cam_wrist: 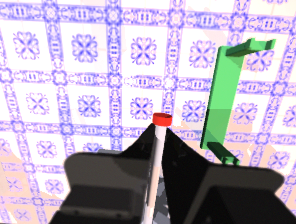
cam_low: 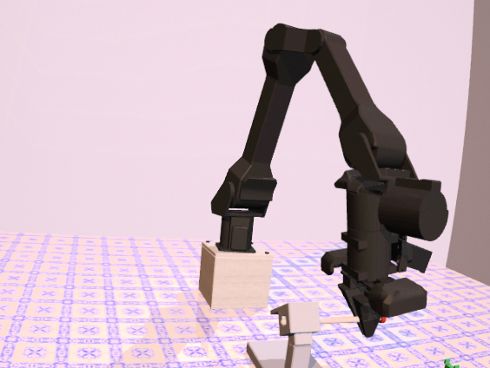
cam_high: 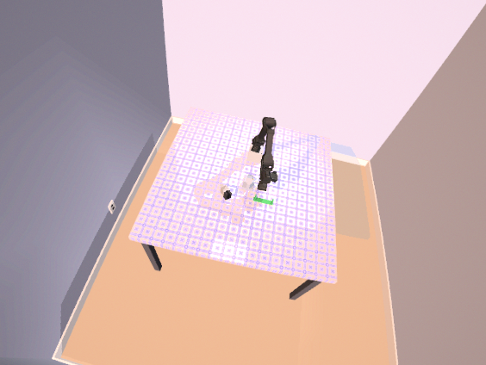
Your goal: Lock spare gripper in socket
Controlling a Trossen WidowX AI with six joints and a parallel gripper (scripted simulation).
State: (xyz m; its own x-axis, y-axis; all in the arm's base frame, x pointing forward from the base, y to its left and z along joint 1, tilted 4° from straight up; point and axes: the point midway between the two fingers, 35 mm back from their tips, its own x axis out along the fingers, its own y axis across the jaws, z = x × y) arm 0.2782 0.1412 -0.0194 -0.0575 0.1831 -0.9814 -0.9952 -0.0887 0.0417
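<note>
The lock pin (cam_low: 339,320) (cam_wrist: 156,160) is a thin pale rod with a red head (cam_low: 383,319) (cam_wrist: 162,119). It lies level, its far part in the socket block (cam_low: 302,318) of the pale grey mount, which shows small in the top view (cam_high: 248,182). My gripper (cam_low: 368,329) (cam_wrist: 156,127) points down and is shut on the pin close to its red head, beside the mount. How deep the pin sits in the socket is hidden. The spare gripper (cam_high: 227,194), dark with a pale part, lies on the table across the mount from my arm.
A green holder (cam_high: 264,201) (cam_wrist: 225,95) with upright ends stands on the patterned table (cam_high: 207,142) near my gripper; a bit of it shows in the exterior view (cam_low: 452,364). The arm's wooden base block (cam_low: 236,279) stands behind the mount.
</note>
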